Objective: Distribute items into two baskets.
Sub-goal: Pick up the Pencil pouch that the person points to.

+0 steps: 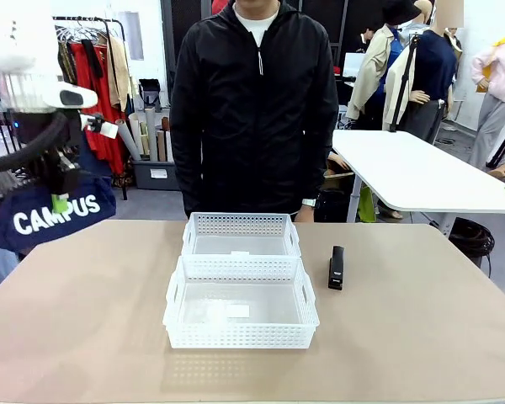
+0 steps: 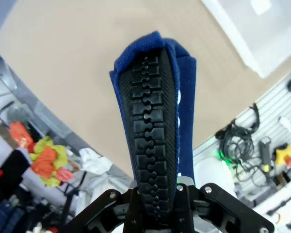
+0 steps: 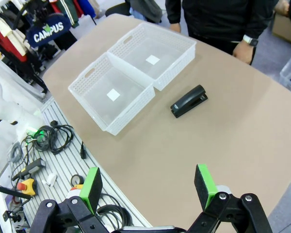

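Observation:
My left gripper [image 1: 61,200] hangs high above the table's left end, shut on the navy pouch [image 1: 55,217] with white "CAMPUS" lettering. In the left wrist view the pouch [image 2: 155,121] stands up between the fingers of the left gripper [image 2: 155,196], black zip edge facing the camera. Two white lattice baskets sit end to end mid-table, the near basket [image 1: 240,335] and the far basket [image 1: 240,225], both empty. The black stapler [image 1: 336,268] lies on the table just right of them. My right gripper [image 3: 148,187] hovers open above the table, well short of the stapler [image 3: 188,101] and the baskets [image 3: 131,114].
A person in a black jacket [image 1: 252,101] stands at the far edge, behind the baskets, one hand [image 3: 243,48] by the table. The tan table [image 1: 421,337] is bare right of the stapler. Cables [image 3: 56,133] lie on a grey slatted base beside the table edge.

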Available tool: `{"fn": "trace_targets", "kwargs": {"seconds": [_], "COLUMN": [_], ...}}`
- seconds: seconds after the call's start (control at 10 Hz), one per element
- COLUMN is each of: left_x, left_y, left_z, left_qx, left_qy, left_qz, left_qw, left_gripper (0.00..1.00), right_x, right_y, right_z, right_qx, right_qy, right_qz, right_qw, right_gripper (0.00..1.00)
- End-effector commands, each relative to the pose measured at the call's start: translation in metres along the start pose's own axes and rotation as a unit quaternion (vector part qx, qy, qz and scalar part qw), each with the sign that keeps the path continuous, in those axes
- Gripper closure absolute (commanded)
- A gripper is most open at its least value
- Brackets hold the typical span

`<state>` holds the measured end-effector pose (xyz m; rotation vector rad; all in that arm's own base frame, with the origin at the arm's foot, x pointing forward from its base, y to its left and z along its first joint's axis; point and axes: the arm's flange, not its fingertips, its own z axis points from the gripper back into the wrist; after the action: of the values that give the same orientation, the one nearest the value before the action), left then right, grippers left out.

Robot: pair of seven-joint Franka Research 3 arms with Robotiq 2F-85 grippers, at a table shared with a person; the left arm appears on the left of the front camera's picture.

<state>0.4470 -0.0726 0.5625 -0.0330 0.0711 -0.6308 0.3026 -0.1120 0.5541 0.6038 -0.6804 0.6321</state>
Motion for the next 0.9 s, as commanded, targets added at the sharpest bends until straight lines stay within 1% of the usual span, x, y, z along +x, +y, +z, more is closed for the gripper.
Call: {"fn": "trace_targets", "kwargs": {"seconds": [0.0,0.2,0.4,0.5,0.8], "left_x": [-0.003,-0.006,-0.005,-0.002,-0.002], "left_y": [-0.002,-0.011,-0.011,-0.017,-0.017], "left_z": [0.023,0.038,0.039,0.036,0.036], "left_qx": [-0.001,0.012,0.008,0.002,0.002], "left_qy": [0.009,0.011,0.007,0.003,0.003], "left_qz": [-0.054,-0.067,-0.075,-0.060,-0.060], "left_qw": [0.998,0.998,0.997,0.998,0.998], "left_gripper": [1.00,1.00,1.00,1.00,1.00], "right_x": [0.001,0.001,0.001,0.001,0.001], "right_y": [0.000,0.000,0.000,0.000,0.000], "right_z": [0.001,0.001,0.001,0.001,0.001], "right_qx": [0.004,0.004,0.004,0.004,0.004], "right_qy": [-0.004,-0.004,-0.004,-0.004,-0.004], "right_qz": [0.006,0.006,0.006,0.006,0.006], "right_qw": [1.000,1.000,1.000,1.000,1.000], "right_gripper": [0.00,0.00,0.00,0.00,0.00]}}
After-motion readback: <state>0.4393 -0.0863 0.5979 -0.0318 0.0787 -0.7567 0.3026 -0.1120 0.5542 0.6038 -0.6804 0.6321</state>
